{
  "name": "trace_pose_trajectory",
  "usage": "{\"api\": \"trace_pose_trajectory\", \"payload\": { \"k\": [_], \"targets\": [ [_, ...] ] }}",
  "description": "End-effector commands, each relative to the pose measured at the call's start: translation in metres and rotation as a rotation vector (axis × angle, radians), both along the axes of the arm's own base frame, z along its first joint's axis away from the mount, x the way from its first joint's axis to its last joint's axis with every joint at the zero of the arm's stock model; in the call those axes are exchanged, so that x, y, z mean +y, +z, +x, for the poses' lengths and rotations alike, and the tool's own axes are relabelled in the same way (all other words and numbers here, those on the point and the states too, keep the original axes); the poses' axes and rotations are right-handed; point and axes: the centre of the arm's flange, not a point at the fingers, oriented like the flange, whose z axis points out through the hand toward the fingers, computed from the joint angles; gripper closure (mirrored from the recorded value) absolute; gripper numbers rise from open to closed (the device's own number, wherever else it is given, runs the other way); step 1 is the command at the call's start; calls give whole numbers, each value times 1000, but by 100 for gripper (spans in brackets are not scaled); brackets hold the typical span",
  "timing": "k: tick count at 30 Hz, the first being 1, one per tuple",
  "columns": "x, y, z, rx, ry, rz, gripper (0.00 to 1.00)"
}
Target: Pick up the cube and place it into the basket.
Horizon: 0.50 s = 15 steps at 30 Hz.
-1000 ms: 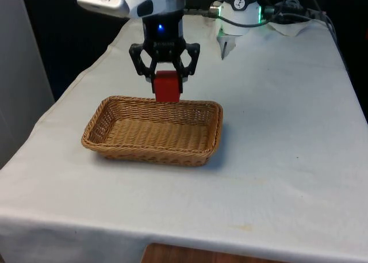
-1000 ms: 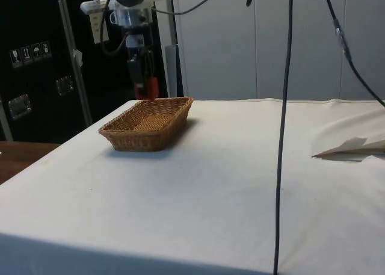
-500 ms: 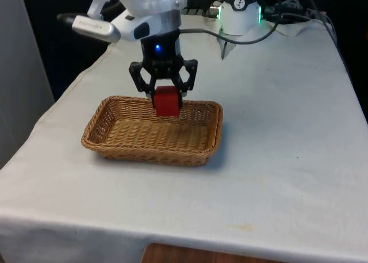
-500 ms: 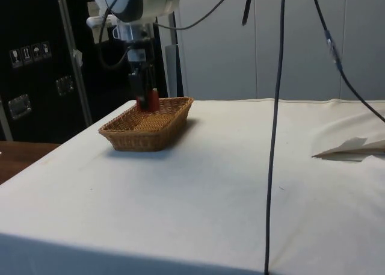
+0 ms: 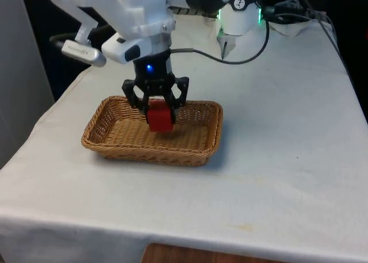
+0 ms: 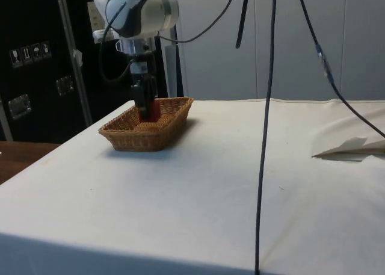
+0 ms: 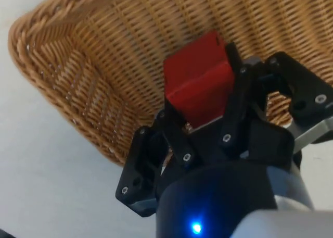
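A white-clothed table point(image 5: 276, 159) carries a wicker basket point(image 5: 115, 139) near the front view's left, where the black gripper point(image 5: 159, 114) reaches inside, its fingers pinching a red cube point(image 5: 160, 117) low between the woven walls.

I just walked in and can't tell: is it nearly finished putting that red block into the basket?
Nearly. The pickup looks done: the claw is shut on the red cube. In hand: the cube hangs low inside the wicker basket, below its rim in the side view; whether it touches the floor is unclear. Left: open the claw to release it and lift away.
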Motion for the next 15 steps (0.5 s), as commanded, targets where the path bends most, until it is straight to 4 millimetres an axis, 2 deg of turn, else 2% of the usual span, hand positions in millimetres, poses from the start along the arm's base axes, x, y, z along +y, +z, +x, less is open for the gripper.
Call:
{"api": "trace_pose_trajectory", "payload": {
  "k": [1,6,15],
  "targets": [
    [-2,-4,1,-1,1,5,98],
    [-5,-18,3,5,-1,-1,98],
    [-5,-29,4,10,-1,-8,98]
  ]
}}
